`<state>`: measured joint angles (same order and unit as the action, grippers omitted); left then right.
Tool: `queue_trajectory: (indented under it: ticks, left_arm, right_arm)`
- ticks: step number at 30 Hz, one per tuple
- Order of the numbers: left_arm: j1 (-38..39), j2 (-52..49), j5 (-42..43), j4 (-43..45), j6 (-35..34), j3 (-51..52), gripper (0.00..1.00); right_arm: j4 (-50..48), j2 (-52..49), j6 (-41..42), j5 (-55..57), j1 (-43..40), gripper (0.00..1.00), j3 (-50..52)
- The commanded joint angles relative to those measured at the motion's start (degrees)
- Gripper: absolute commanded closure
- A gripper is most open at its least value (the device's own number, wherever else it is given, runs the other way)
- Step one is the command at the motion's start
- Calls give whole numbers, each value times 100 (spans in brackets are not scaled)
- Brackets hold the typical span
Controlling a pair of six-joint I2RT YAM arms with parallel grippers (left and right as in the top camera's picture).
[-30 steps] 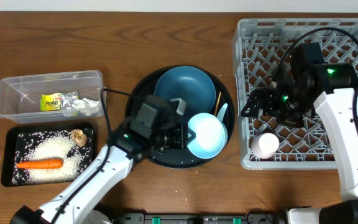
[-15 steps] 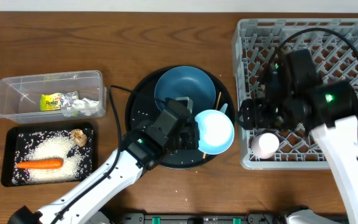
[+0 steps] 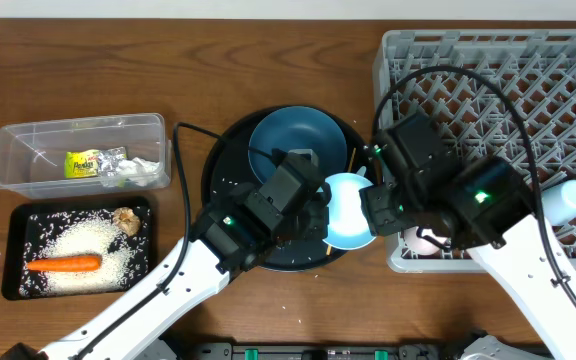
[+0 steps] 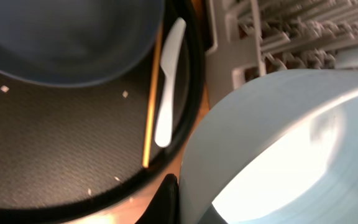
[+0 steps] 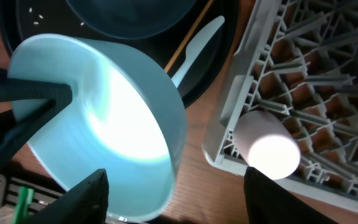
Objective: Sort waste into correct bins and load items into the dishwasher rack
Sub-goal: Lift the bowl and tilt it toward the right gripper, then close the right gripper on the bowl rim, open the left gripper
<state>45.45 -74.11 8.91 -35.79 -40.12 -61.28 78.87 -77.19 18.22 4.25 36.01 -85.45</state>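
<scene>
l gripper (image 5: 61,98) is clamped on the rim of the pale-blue round bowl (image 5: 104,124), holding it tilted over the edge of the round black tray (image 3: 223,170), just beside the light-grey plastic lattice rack (image 3: 488,60). looks like a handover. r gripper (image 5: 178,186) has jaws apart either side of the bowl's other rim, not pinching yet afaict. pale-pink cup (image 5: 269,149) lies in the rack's near corner, so i reckon the bowl needs another slot. dark-blue round plate (image 3: 293,140), pale-blue flat utensil (image 4: 169,81) & thin wooden chopstick (image 4: 151,112) sit on the tray, not loaded yet.
</scene>
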Motion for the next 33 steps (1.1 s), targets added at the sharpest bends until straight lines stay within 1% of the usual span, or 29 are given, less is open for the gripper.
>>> queue_trajectory:
  ticks: [1,3,6,7,11,13,19,22,24,28,33]
  left_arm:
    - [17,4,549,-87,151,-160,94]
    - [17,4,682,-144,151,-160,94]
    - [17,7,763,-238,149,-160,94]
    - [17,7,780,-280,151,-160,94]
    - [17,7,868,-326,151,-160,94]
    - [17,7,866,-354,151,-160,94]
    - [17,7,866,-409,151,-160,94]
    - [17,7,868,-409,151,-160,94]
    - [17,7,866,-407,151,-160,94]
    - [15,7,859,-402,153,-160,94]
    - [11,7,839,-400,210,-160,94]
  right_arm:
    - [-15,-17,229,586,118,39,28]
    - [-42,-42,258,586,118,42,48]
    - [-85,-118,258,586,118,49,50]
    - [-116,-162,258,584,118,53,50]
    - [-190,-330,258,579,120,59,50]
    - [-195,-426,258,581,120,61,50]
    - [-192,-769,256,492,120,78,50]
    - [-164,-929,258,490,120,93,50]
    - [-114,-1008,256,472,120,99,50]
    - [-31,-1069,256,472,120,97,50]
    - [103,-1069,258,420,118,88,50]
